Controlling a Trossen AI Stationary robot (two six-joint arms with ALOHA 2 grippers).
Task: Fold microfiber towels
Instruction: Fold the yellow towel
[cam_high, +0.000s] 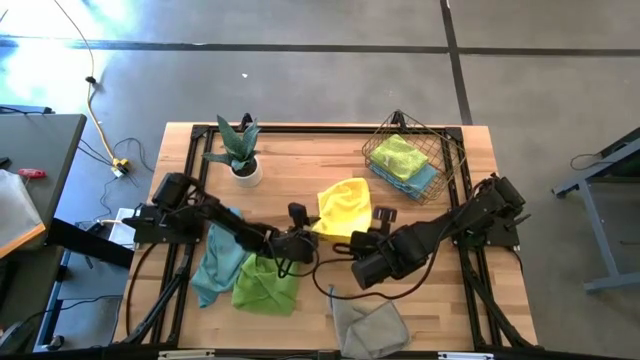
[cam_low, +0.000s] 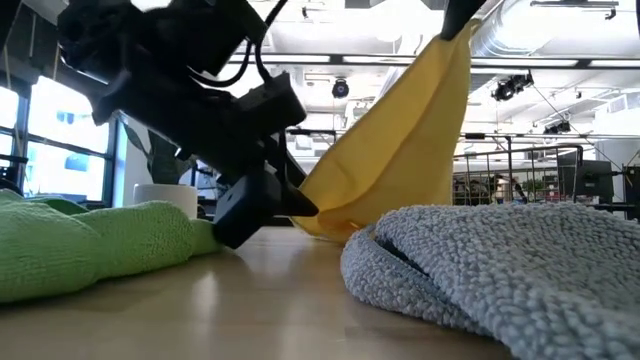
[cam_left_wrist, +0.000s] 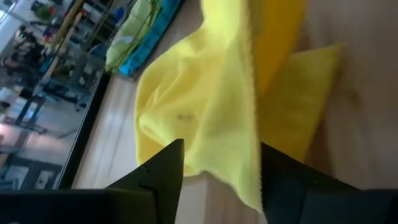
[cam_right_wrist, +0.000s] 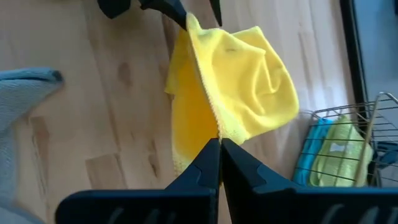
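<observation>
At table centre, bright yellow microfiber towel (cam_high: 343, 206) pinched in closed right gripper (cam_right_wrist: 219, 144), hanging lengthwise toward open left gripper (cam_left_wrist: 221, 163) straddling its lower edge.

A pale wooden worktop (cam_high: 300, 325) with a black metal frame is seen standing on a grey concrete floor (cam_high: 300, 70). A potted plant (cam_high: 238, 150) in a white pot is placed near the far left corner. A copper wire basket (cam_high: 440, 160) is set near the far right corner. A yellow cable (cam_high: 98, 110) is laid across the floor beside a dark side table (cam_high: 35, 150).
</observation>
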